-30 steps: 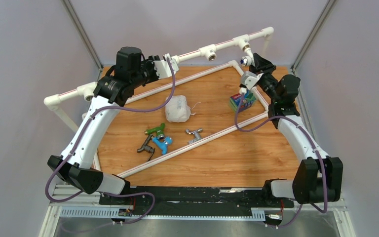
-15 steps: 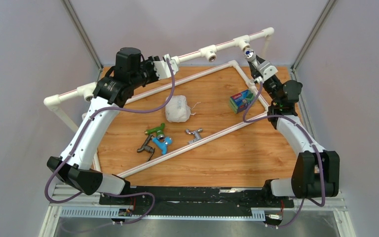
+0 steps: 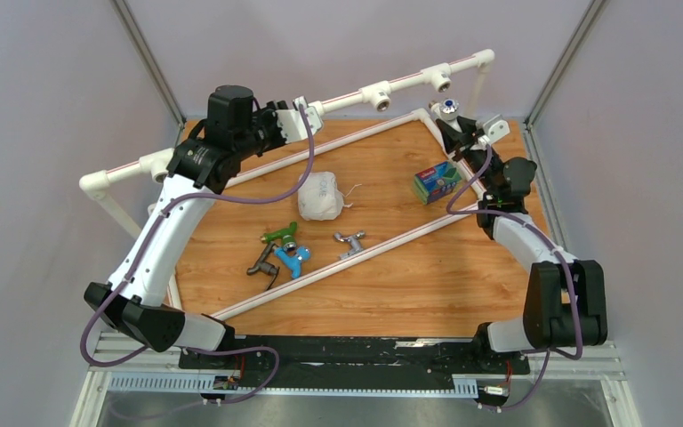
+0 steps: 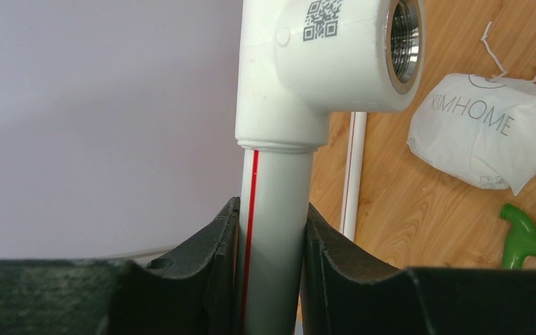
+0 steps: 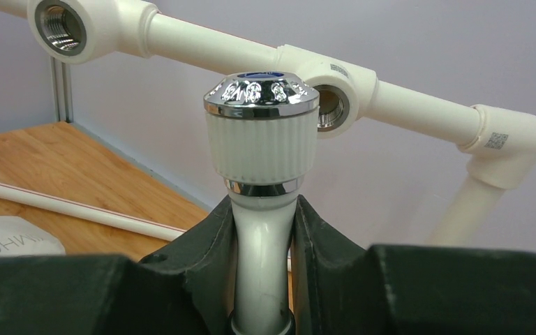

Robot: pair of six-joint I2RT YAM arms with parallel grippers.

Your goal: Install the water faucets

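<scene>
Top external view: the right gripper (image 3: 452, 121) is at the far right corner of the wooden table (image 3: 409, 285), clenched on the white faucet with a ribbed knob and chrome cap (image 3: 448, 108). The faucet sits just below and near the rightmost tee of the raised white plastic pipe rail (image 3: 347, 98), not touching it. In the right wrist view its stem stands upright between the two black fingers, and the threaded metal socket of that tee (image 5: 331, 94) shows directly behind the knob, with a second socket (image 5: 61, 26) further along the rail at upper left and a white elbow (image 5: 506, 143) at the right end.

The left gripper (image 3: 307, 120) is closed around the same rail further left. Its wrist camera shows the fingers pressed on either side of the red-striped pipe, just beside a white tee fitting with a QR label (image 4: 335, 56) whose metal socket is open.

On the table, inside a white pipe frame lying flat (image 3: 391, 245), rest the other four: the green faucet (image 3: 277, 235), the blue faucet (image 3: 294, 260) and the dark grey faucet (image 3: 262, 263) clustered close together, and the chrome faucet (image 3: 349, 242) a little to their right, next to the frame's near bar. A white printed plastic bag (image 3: 320, 196) lies beyond them, and a small green and blue box (image 3: 436, 182) sits near the right arm, just beside the frame's right bar.
</scene>
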